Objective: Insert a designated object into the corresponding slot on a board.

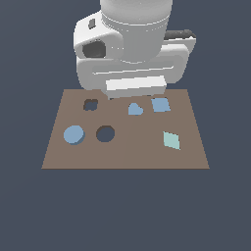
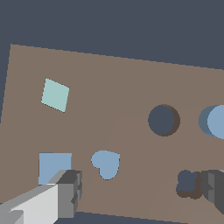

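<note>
Wide open end effector (image 2: 140, 192), holding nothing.
Could grab the heart (image 1: 135, 109) instead of the disc (image 1: 74, 134) beside the round hole (image 1: 105, 133).

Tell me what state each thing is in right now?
Light blue disc: lying on the board, outside its hole.
Round hole: empty.
Wavy hole: empty.
Heart, square, teal diamond: seated in the board.
Gripper: open, holding nothing.

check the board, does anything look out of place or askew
Only the light blue disc: it lies on the board beside the empty round hole, not in it. The heart, square and teal diamond look undisturbed.
</note>
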Robot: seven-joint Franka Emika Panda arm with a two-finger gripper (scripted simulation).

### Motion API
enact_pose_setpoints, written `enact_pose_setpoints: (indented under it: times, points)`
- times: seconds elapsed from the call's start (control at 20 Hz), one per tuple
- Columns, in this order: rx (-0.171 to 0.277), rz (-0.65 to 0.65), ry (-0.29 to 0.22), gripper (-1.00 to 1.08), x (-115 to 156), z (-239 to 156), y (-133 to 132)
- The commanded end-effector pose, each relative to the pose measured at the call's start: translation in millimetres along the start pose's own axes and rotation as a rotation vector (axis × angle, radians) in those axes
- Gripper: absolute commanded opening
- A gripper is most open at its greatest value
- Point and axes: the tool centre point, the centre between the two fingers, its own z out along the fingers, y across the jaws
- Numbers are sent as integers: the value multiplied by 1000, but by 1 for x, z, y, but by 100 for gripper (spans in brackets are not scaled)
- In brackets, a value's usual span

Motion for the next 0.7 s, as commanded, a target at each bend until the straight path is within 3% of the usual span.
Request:
enact_pose_setpoints:
  times: [0.0, 0.65]
  points:
    - [1, -27, -1, 100, -2, 5, 8]
    - [6, -266, -4, 100, -5, 49, 75]
